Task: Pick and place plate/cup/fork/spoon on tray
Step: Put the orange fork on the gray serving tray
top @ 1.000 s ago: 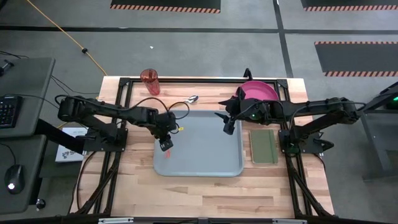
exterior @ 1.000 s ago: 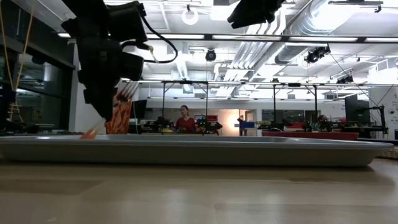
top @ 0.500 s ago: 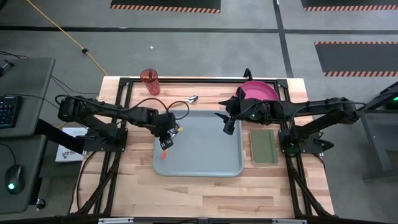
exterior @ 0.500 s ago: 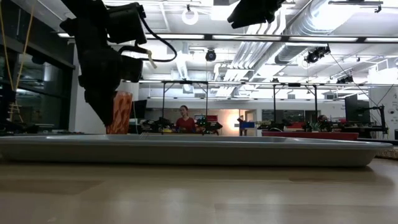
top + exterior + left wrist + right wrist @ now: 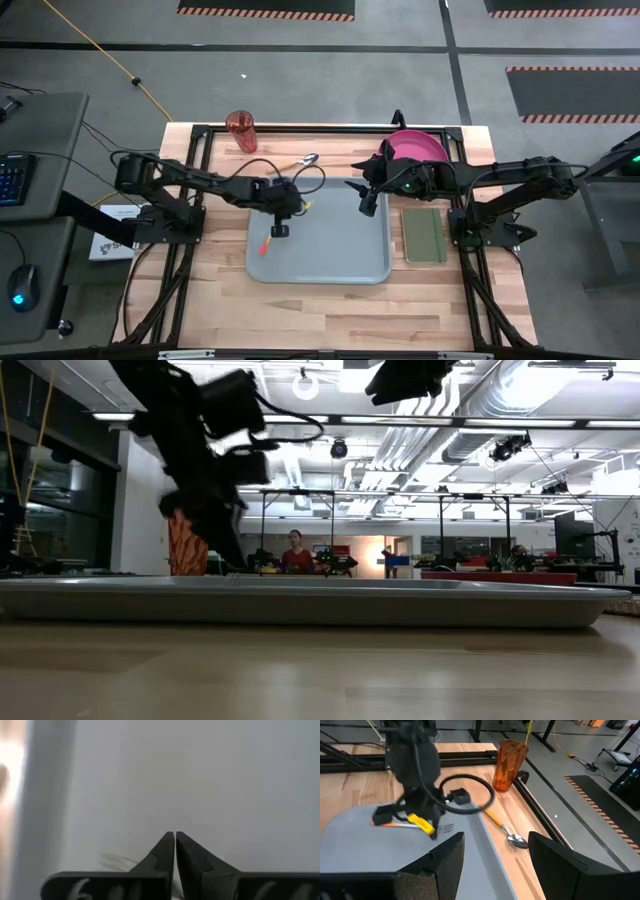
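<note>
Tray (image 5: pixel 330 240): pale blue-grey. Plate (image 5: pixel 420 146), upper right: bright pink. Cup (image 5: pixel 241 130), upper left: translucent red-orange. Pad (image 5: pixel 424 234): dark green. Counter (image 5: pixel 310 310): light wood grain.

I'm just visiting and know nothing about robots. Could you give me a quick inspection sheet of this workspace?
Surface: wooden table, edged by black rails.
Job's things: tray in the middle; orange-handled fork lying in it; cup, spoon and plate on the table beyond it.
Clutter: green pad beside the tray.
End effectors: left end effector shut, empty, over the fork; right end effector open above the tray's far edge.
Cables: yellow cable across the floor.
Surroundings: person far behind.
</note>
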{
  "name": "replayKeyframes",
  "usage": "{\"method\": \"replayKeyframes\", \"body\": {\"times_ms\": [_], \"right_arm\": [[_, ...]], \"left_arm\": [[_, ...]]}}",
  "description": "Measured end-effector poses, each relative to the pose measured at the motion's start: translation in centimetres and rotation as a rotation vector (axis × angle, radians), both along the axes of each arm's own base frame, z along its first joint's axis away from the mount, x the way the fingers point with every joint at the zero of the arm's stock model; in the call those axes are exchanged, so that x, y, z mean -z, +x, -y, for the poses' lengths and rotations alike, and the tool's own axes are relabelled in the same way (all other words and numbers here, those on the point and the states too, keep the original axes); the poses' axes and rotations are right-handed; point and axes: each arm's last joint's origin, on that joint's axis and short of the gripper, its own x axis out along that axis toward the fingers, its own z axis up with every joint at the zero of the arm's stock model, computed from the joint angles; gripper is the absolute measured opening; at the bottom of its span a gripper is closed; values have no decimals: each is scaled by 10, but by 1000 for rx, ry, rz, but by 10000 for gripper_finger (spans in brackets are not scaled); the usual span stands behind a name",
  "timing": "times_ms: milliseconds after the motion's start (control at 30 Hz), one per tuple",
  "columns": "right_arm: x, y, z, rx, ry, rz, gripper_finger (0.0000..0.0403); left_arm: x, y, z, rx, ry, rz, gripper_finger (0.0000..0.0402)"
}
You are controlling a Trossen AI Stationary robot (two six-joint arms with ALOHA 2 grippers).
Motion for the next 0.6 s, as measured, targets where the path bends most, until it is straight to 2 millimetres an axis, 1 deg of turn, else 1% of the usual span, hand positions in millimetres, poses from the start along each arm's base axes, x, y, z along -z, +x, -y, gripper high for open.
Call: {"method": "replayKeyframes", "body": {"times_ms": [133,267,333,500,600], "right_arm": [[0,0,0,1,1,-2,213],[0,0,0,1,1,-6,213],[1,0,0,1,1,-6,213],[1,-1,0,1,0,-16,213],[2,-1,0,1,0,-21,213]], "left_arm": [[10,14,-10,72,73,-33,2],[20,18,-17,137,123,-88,1],[24,16,-21,138,171,-129,1],[22,17,-24,122,208,-121,0],[21,14,-25,116,235,-147,0]]}}
